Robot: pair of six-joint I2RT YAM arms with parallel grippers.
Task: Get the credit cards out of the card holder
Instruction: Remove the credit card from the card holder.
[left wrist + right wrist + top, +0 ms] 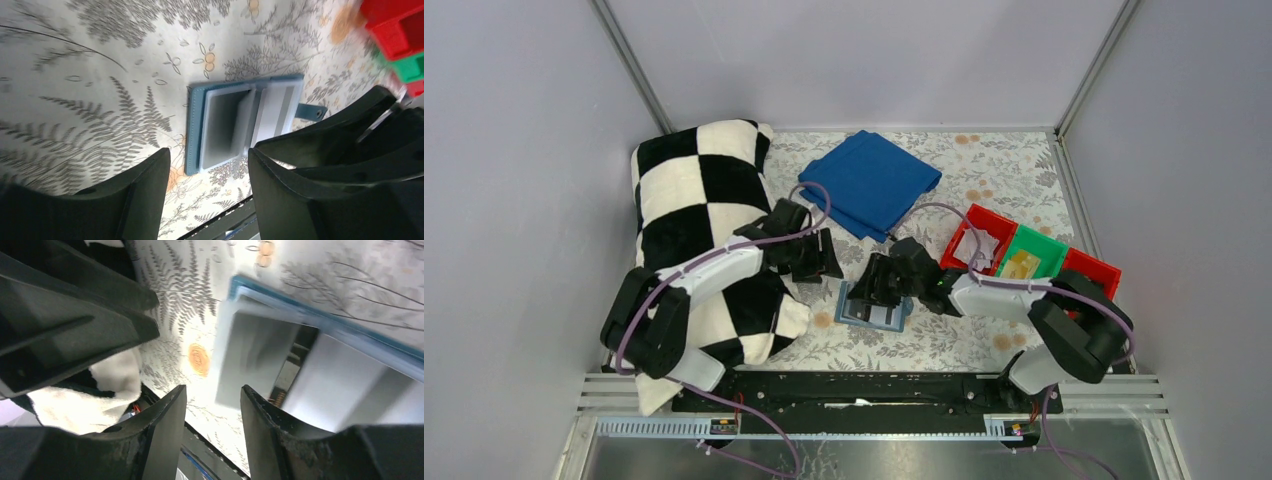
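Closest to you, the black rail point(854, 392) carries both arm bases at the near edge of the counter point(944, 345), which wears a floral cover. Your left arm reaches over a black-and-white checkered cushion point(699, 190) that fills the left side.

Just past the rail, near the middle, the card holder point(876, 312) lies open flat on the counter, teal cover down and clear sleeves up. Your right hand point(882, 283) hangs directly over it, fingers parted and clasping nothing. From its wrist camera, one clear sleeve stands up off the page just beyond the fingertips (whether it touches a finger, you cannot tell). Your left hand point(817, 262) hovers just left of the holder, above the counter, likewise spread and empty.

From the left wrist camera, the holder's strap tab sticks out on one side. One of the credit cards point(274, 111), whitish with a grey band, sits in a sleeve on the page next to the tab.

Farther right stands a row of bins: a red bin point(984, 213) with what look like whitish cards, a green bin point(1040, 239) with yellowish ones, then a second red one. Toward the far edge, a folded blue cloth point(869, 180) lies flat, well apart from the holder.
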